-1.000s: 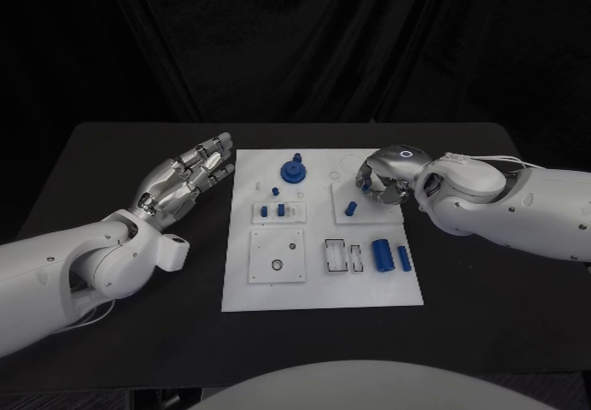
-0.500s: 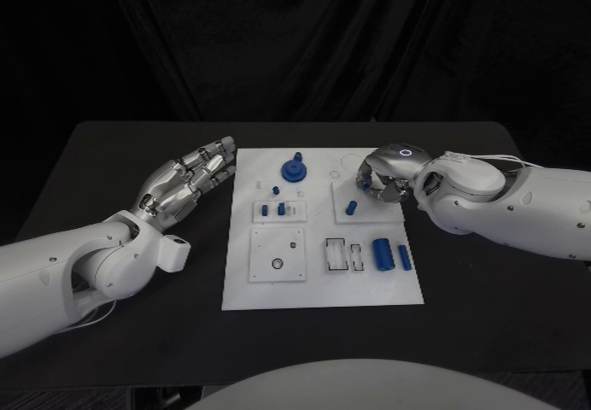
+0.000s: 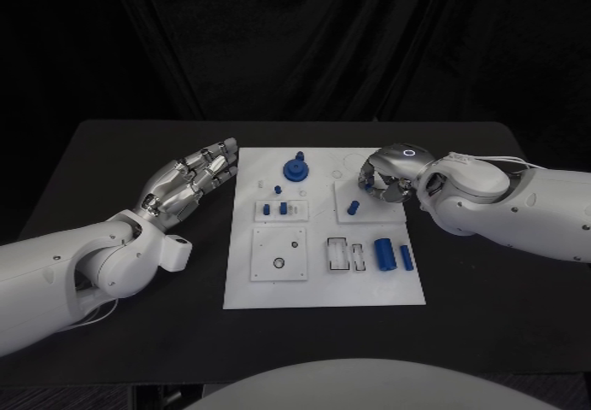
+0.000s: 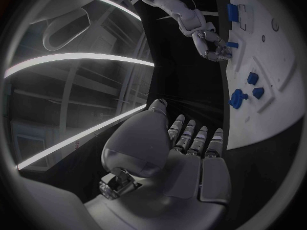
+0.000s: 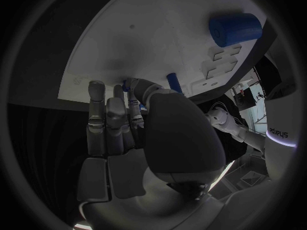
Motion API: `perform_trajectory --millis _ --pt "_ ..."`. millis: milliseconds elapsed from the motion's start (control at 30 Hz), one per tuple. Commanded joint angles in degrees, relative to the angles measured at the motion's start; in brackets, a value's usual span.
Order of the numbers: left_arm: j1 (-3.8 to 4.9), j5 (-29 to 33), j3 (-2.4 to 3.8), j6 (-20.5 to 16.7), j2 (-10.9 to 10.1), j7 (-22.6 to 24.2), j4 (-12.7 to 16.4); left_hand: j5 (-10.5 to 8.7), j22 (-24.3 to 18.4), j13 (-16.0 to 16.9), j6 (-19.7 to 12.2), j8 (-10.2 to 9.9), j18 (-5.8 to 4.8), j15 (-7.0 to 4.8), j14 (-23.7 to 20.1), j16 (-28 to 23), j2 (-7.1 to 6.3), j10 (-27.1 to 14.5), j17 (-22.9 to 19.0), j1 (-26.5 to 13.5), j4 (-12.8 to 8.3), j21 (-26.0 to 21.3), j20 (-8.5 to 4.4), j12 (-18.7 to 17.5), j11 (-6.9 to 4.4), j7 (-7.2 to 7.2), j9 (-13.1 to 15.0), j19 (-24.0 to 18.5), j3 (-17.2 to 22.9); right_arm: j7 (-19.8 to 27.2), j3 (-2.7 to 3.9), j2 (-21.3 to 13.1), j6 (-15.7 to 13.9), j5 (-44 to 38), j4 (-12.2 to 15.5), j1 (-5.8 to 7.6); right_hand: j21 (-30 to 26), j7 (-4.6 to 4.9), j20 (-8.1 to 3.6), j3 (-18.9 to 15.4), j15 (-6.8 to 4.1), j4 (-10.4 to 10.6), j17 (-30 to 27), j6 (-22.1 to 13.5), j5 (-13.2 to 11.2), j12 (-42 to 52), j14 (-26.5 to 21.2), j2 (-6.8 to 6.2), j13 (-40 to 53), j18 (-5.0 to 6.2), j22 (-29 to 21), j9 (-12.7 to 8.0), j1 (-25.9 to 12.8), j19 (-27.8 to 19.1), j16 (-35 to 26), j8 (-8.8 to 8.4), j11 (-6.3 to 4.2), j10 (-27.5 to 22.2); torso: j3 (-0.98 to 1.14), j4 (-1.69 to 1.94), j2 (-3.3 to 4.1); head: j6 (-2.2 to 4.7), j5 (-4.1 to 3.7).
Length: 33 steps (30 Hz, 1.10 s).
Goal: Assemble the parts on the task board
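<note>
I log: task board [image 3: 323, 286], centre of the desk [image 3: 493, 299], blue parts [image 3: 383, 254] lying on it. Left robot hand [image 3: 187, 182]: beside the board's left edge, fingers straight and close together, holding nothing. Right robot hand [image 3: 384, 178]: over the board's far right corner, fingers curled; grip I cannot tell.

My left arm reaches in low from the side, its robot hand [image 3: 187, 180] stretched out flat with the fingers [image 4: 195, 138] straight, close together and holding nothing. My right arm comes in from the other side, bent at the wrist, and its robot hand [image 3: 387, 181] is turned downward with the fingers [image 5: 109, 122] curled in under the palm.
</note>
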Motion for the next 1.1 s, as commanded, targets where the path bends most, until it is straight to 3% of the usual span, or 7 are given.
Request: perform_trajectory --millis 33,367,1100 --pt "-0.17 -0.06 0.03 1.02 0.05 6.97 -0.01 0.36 0.05 0.1 0.42 0.25 0.8 0.03 0.59 0.26 0.16 0.09 0.07 0.58 -0.23 0.32 0.11 0.33 0.4 0.29 0.07 0.24 0.11 -0.02 0.09 -0.34 -2.34 -0.08 0.55 -0.07 0.19 0.01 -0.44 -0.22 0.0 -0.26 -0.14 0.39 -0.11 -0.12 0.24 0.13 -0.05 -0.21 2.57 0.23 0.46 -0.04 -0.36 0.38 -1.96 2.49 -0.03 -0.01 0.0 -0.13 0.14" --pt "-0.31 -0.06 0.03 1.07 0.1 6.76 -0.16 0.39 0.07 0.11 0.57 0.27 0.77 0.12 0.67 0.35 0.15 0.13 0.09 0.64 -0.26 0.35 0.12 0.42 0.45 0.44 0.08 0.31 0.17 -0.53 0.12 -1.38 -2.12 -0.07 1.92 0.57 -0.29 0.06 -0.42 -0.53 0.03 -0.16 -0.99 0.19 -1.04 -0.48 -0.17 0.32 -0.35 -0.14 2.37 0.81 0.29 -0.53 -1.17 0.41 -1.96 2.83 -0.12 0.07 0.06 -0.16 0.22" --pt "-0.81 -0.06 0.03 1.3 0.52 6.06 -0.76 0.45 0.0 0.09 0.91 0.27 0.53 0.31 0.6 0.68 -0.03 -0.01 0.08 1.14 -0.71 0.37 0.13 0.57 -0.06 2.08 0.1 0.5 0.55 -1.2 0.12 -4.12 -0.83 0.92 6.72 4.11 -0.49 -0.05 -0.32 -0.92 0.01 0.18 -3.21 -0.3 -2.33 -1.05 -1.18 0.41 -0.97 -0.14 2.28 1.52 0.11 -1.22 -3.54 -0.08 -2.16 4.27 -0.22 0.02 0.04 -0.39 0.45"
